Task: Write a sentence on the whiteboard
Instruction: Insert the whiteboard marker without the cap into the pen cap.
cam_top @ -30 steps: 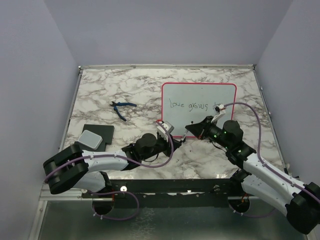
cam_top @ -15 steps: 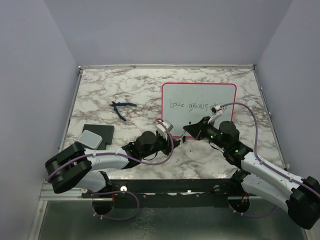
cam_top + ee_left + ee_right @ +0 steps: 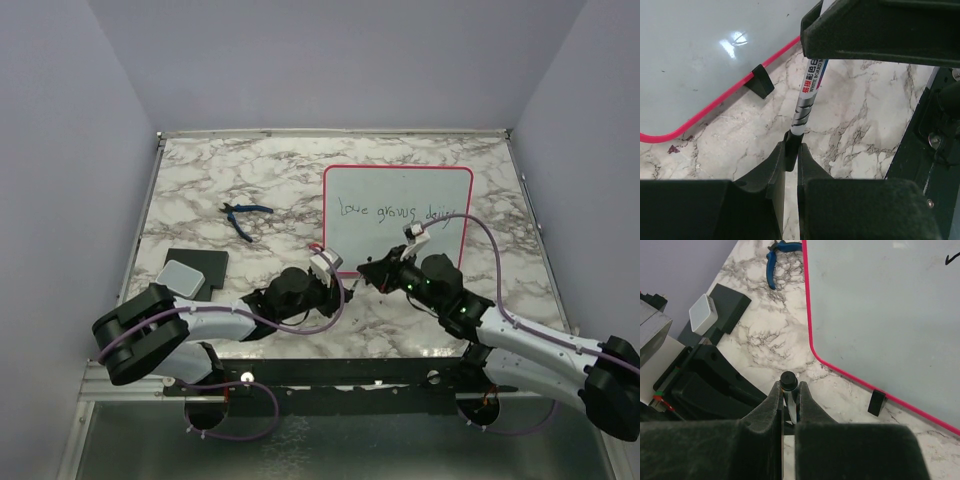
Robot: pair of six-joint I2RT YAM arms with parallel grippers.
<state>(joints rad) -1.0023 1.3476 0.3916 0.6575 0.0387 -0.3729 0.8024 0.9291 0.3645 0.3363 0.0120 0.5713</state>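
Whiteboard: the whiteboard (image 3: 400, 185) lies flat on the right half of the worktop (image 3: 250, 180), towards the far side, with its red frame all round.
Sentence: the sentence (image 3: 395, 211) runs in one thin dark line across the board and reads roughly "Love grows daily". Judged from that, the writing looks done.
How the board will handle: probably light, thin and stiff, with a glossy face that would slip under pads. The ink likely smears at a touch, so hold it by the frame edge or near a black clip (image 3: 759, 81), never on the words.
Marker: the marker (image 3: 805, 100) bridges the two arms just off the board's near-left corner. It is slim and rigid with a smooth printed barrel, so it is best pinched square across the barrel.
Left end effector: the left end effector (image 3: 791, 150) is clenched on the marker's dark near end. Whether that end is a cap cannot be told.
Right end effector: the right end effector (image 3: 789, 396) is clenched on the same marker, whose round black end shows between its fingers.
Further out: blue-handled pliers (image 3: 245, 215) lie left of the board, and a dark pad (image 3: 205, 262) carrying a grey block (image 3: 182, 277) sits at the near left.
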